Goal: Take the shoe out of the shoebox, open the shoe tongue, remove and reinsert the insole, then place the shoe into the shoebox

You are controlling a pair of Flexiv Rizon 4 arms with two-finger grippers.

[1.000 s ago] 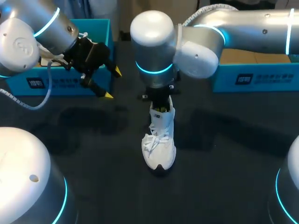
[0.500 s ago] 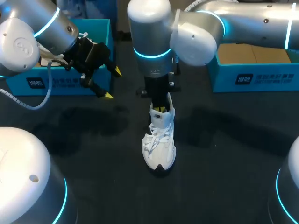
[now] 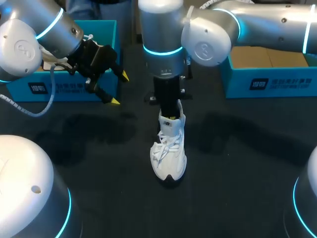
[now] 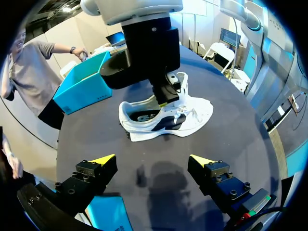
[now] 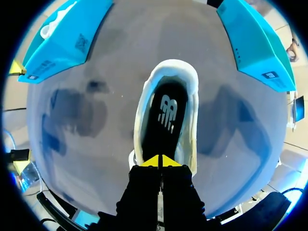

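A white shoe (image 3: 168, 153) with loose laces stands upright mid-table, toe toward me. Its black insole (image 5: 166, 115) lies inside the opening. My right gripper (image 3: 170, 113) points straight down at the tongue end of the opening, shut, its yellow tips (image 5: 160, 161) pressed together with nothing visible between them. From the left wrist view the right gripper (image 4: 163, 100) dips just inside the collar of the shoe (image 4: 168, 113), and the tongue (image 4: 181, 82) stands up beside it. My left gripper (image 3: 119, 89) hangs open and empty in front of the left blue box (image 3: 64, 89), well apart from the shoe (image 5: 168, 110).
A second blue box (image 3: 267, 82) with a brown inside stands at the back right. Both boxes flank the shoe in the right wrist view, the left box (image 5: 62, 38) holding something white. Dark tabletop (image 3: 99, 163) lies around the shoe.
My right arm's wrist has drawn upward and back above the shoe, so more of its black gripper shows. The shoe and my left arm have stayed put.
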